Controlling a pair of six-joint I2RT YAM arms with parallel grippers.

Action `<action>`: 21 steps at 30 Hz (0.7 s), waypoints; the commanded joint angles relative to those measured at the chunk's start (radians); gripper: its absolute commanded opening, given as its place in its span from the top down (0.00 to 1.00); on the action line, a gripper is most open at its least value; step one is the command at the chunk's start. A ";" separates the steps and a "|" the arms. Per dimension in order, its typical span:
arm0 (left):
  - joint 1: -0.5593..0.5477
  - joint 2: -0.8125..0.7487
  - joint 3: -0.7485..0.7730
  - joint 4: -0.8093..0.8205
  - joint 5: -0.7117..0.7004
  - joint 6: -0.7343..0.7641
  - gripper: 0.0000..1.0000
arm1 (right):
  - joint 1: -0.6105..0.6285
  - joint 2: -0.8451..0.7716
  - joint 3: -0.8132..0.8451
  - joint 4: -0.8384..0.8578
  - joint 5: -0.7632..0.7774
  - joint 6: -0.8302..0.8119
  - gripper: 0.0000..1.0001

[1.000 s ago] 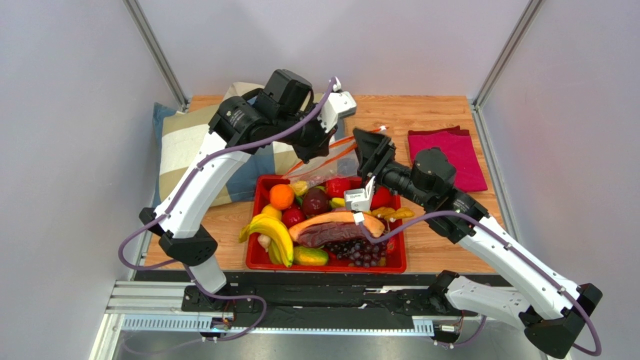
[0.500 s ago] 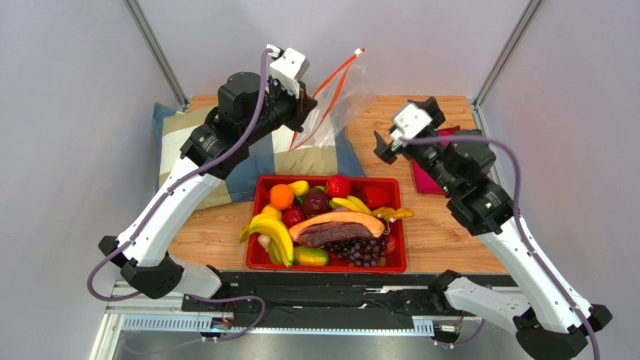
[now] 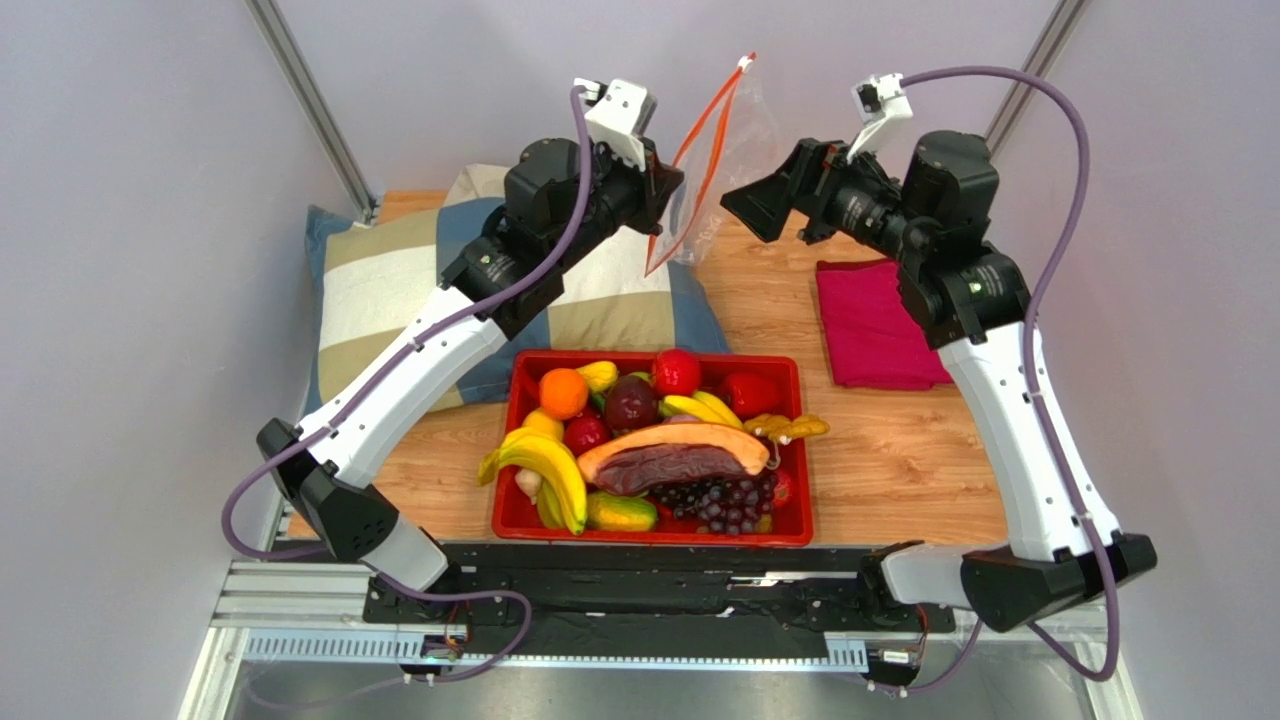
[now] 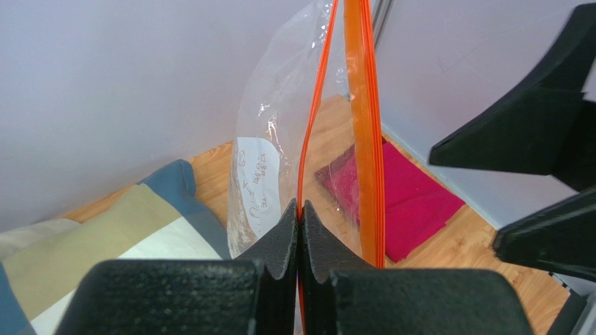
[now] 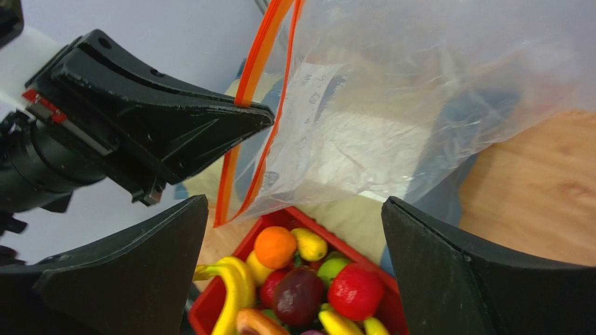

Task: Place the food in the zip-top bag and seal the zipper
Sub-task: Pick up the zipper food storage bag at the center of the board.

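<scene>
Two end effectors flank the hanging zip-top bag (image 3: 739, 147).
Clenched on the zipper (image 3: 694, 150), the left end effector (image 3: 658, 192) holds its strip upright; the right end effector (image 3: 756, 203), released wide, faces it from the right. The food (image 3: 661, 450) sits in the tray (image 3: 654, 536) below.

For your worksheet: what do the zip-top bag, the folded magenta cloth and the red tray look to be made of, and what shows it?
The zip-top bag: thin clear plastic film, glossy; it crinkles and the pillow shows through. The magenta cloth: probably woven fabric, matte, with soft folds. The red tray: likely moulded plastic, smooth and evenly coloured.
</scene>
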 commanded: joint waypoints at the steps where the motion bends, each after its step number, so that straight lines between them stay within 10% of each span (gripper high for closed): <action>1: -0.017 0.012 -0.010 0.091 -0.010 -0.036 1.00 | -0.015 0.054 0.034 0.056 -0.110 0.227 0.02; 13: -0.034 0.032 -0.055 0.093 0.018 -0.038 1.00 | -0.049 0.200 0.111 0.139 -0.089 0.314 0.33; 21: -0.021 0.029 -0.072 0.059 0.029 -0.062 1.00 | -0.113 0.206 0.079 0.079 -0.072 0.274 0.84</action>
